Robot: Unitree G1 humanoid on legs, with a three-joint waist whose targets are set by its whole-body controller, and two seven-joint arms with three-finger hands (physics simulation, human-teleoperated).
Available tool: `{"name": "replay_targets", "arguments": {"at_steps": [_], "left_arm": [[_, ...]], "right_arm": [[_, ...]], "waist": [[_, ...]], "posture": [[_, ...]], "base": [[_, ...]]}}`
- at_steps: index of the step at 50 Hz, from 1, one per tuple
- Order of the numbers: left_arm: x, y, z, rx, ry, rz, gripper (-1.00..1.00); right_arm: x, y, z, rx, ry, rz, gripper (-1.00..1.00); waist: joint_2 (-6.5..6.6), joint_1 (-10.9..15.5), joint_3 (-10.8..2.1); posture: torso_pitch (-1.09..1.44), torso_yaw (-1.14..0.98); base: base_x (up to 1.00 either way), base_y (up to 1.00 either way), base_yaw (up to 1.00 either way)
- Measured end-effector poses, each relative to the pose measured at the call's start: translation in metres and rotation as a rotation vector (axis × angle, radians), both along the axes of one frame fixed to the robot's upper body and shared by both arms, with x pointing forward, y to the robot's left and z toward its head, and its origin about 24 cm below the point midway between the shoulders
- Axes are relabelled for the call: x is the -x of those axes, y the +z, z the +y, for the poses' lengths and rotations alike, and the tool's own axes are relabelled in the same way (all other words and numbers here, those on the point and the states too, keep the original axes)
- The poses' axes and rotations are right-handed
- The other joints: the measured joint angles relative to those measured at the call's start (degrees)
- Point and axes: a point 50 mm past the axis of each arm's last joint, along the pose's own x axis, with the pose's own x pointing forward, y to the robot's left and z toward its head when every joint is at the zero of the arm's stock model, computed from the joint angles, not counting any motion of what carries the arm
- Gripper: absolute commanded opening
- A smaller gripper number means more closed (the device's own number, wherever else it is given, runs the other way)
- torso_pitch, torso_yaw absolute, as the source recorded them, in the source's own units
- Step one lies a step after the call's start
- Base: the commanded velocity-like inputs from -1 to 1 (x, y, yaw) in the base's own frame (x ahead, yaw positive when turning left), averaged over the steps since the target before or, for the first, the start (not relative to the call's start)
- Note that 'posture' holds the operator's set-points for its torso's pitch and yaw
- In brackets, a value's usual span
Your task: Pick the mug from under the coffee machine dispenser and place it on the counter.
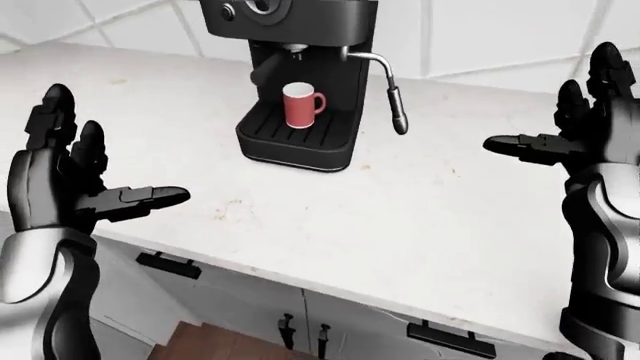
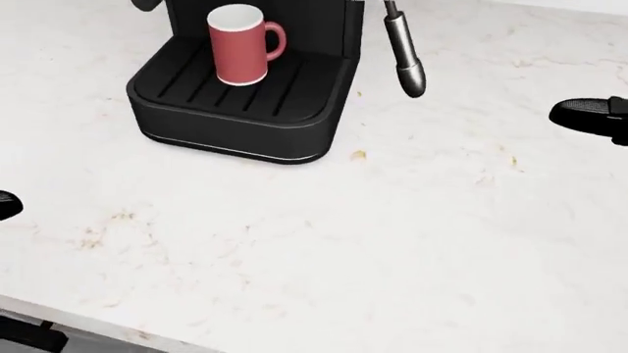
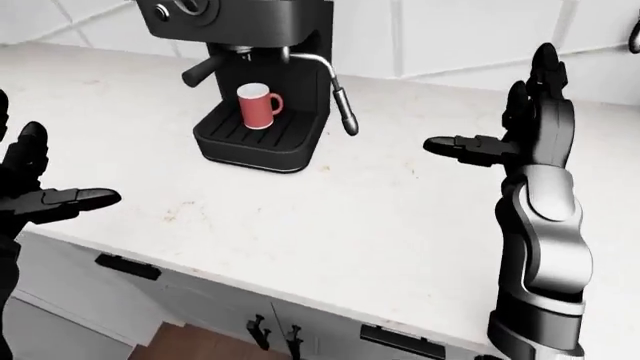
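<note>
Above the counter [image 1: 420, 217] — both robot hands spread, empty.

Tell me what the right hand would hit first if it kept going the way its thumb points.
Probably the steam wand, which hangs between the right hand and the mug; depth is uncertain.

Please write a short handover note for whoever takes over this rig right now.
Left hand: open, empty, raised at the left-eye view's left edge.
Right hand: open, empty, raised at the right-eye view's right.
Red ceramic mug: upright on the drip tray of the black coffee machine, under the dispenser, handle toward the view's right.
Steel steam wand hangs to the mug's right.
Done: nothing grasped.
Left: reach in, grip the mug, lift it clear, set it on the white marble counter.
</note>
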Motion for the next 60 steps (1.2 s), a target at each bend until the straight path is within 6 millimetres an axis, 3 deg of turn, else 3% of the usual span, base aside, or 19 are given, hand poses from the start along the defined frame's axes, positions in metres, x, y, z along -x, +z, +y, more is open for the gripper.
{"name": "replay_targets", "arguments": {"at_steps": [11,22,30,36,48,53,60], "left_arm": [[-0.006,0.004,-0.006,0.034,0.048,0.015,1.0],[-0.031,0.013,-0.037,0.038,0.021,0.055,1.0],[-0.044,0.016,-0.043,0.048,0.059,0.088,1.0],[-0.062,0.014,-0.067,0.03,0.001,0.096,1.0],[-0.069,0.033,-0.098,0.075,-0.021,0.015,1.0],[-0.074,0.03,-0.113,0.082,-0.05,0.034,1.0],[-0.078,0.026,-0.119,0.093,-0.059,0.063,1.0]], "right_arm": [[0.003,0.001,-0.002,0.019,0.027,0.008,1.0],[0.003,0.002,-0.001,0.022,0.023,0.015,1.0],[0.005,0.003,-0.004,0.018,0.015,0.018,1.0],[0.005,0.005,-0.003,0.021,0.02,0.012,1.0],[0.006,0.007,-0.006,0.013,0.018,0.009,1.0],[0.006,0.007,-0.005,0.013,0.02,0.007,1.0],[0.007,0.005,-0.007,0.008,0.016,0.015,1.0]], "waist": [[-0.14,0.5,-0.29],[-0.11,0.43,-0.53],[-0.22,0.54,-0.47],[-0.56,0.65,-0.5],[-1.11,0.67,-0.5],[-1.26,0.63,-0.47],[-1.42,0.61,-0.31]], "posture": [[0.0,0.0],[0.0,0.0],[0.0,0.0],[0.0,0.0],[0.0,0.0],[0.0,0.0],[0.0,0.0]], "base": [[0.0,0.0,0.0],[0.0,0.0,0.0],[0.0,0.0,0.0],[0.0,0.0,0.0],[0.0,0.0,0.0],[0.0,0.0,0.0],[0.0,0.0,0.0]]}}
